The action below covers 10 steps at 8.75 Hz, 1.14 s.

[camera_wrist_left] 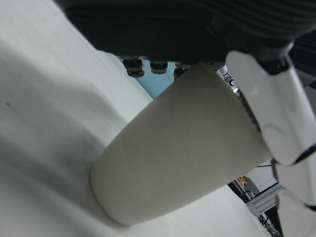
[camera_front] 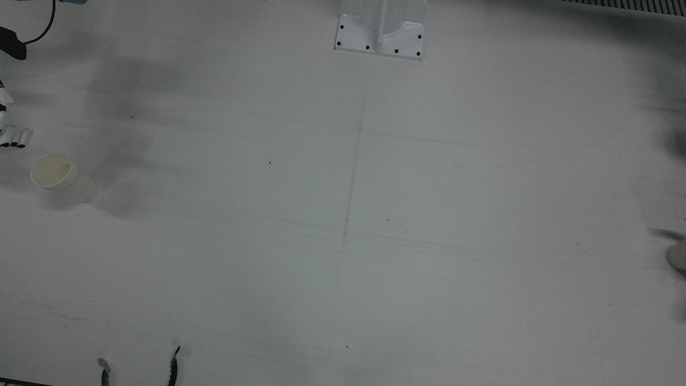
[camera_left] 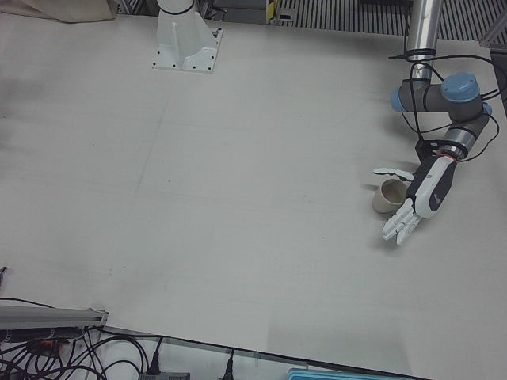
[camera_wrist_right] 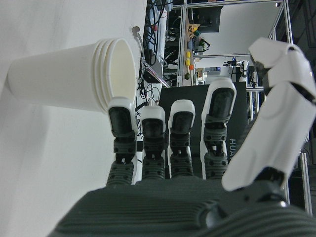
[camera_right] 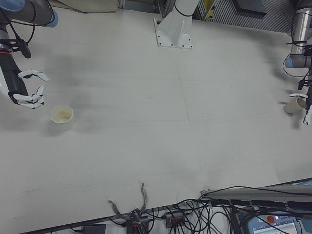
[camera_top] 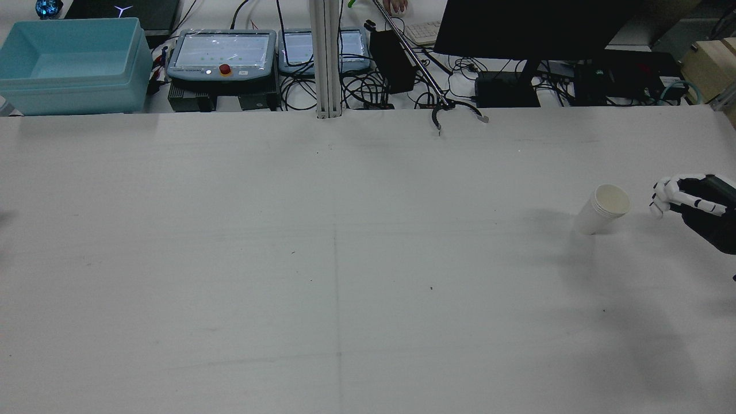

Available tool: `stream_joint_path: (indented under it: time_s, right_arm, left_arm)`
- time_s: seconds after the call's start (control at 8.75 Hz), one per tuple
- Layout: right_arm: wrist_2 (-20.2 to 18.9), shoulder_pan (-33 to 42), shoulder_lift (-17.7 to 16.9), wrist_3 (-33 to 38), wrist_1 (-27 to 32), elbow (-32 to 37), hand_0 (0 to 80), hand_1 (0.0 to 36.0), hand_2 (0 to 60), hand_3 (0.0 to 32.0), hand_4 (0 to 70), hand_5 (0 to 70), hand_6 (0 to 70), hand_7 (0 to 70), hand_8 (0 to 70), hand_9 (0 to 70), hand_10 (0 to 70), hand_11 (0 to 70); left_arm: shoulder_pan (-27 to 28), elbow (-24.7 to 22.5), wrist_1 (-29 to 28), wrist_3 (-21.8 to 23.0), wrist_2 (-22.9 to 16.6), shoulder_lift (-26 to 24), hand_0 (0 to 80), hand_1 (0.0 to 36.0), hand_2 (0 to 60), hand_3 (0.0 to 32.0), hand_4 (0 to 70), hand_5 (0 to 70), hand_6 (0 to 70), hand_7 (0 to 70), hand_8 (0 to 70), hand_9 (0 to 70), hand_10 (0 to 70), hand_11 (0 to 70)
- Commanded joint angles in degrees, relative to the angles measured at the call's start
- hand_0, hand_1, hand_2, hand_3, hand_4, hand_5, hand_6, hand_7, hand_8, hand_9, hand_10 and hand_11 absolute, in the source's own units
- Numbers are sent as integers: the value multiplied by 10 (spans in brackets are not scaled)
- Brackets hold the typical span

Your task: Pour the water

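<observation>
A stack of white paper cups stands upright on the table, and also shows in the front view and the right-front view. My right hand is open, a short way beside it and not touching; in the right hand view its fingers curl just short of the cups. A beige cup stands at the other end of the table. My left hand is open, with the cup between thumb and fingers. The left hand view shows the cup close against a finger.
A white pedestal base is bolted at the table's robot-side edge. A grabber tool's claw lies over the operators' edge. A blue bin, control pendants and cables sit beyond that edge.
</observation>
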<state>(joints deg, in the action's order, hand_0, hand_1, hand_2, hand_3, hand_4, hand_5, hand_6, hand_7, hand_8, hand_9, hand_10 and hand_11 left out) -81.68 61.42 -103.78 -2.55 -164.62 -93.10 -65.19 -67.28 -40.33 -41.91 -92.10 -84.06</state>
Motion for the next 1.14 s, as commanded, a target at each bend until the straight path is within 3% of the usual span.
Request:
stream_joint_path:
  time_s: [0.0,0.8,1.03]
  right_arm:
    - [-1,0,0,0,0,1,474,104,308,0,492,416,519,586,477,639,410,575]
    - [-1,0,0,-1,0,1,473,102,300,0,477,408,514,579,474,635,410,575]
    - [-1,0,0,-1,0,2,473,103,301,0,474,406,510,574,472,632,410,576]
  left_arm:
    - [1,5,2,-4,1,-4,445,89,161,0,140,30,79,112,34,16,37,64]
    - [1,22,0,-6,1,-14,455,96,167,0,156,39,83,115,38,21,38,65]
    - [1,22,0,-6,1,-14,461,91,170,0,317,134,97,116,46,26,44,71]
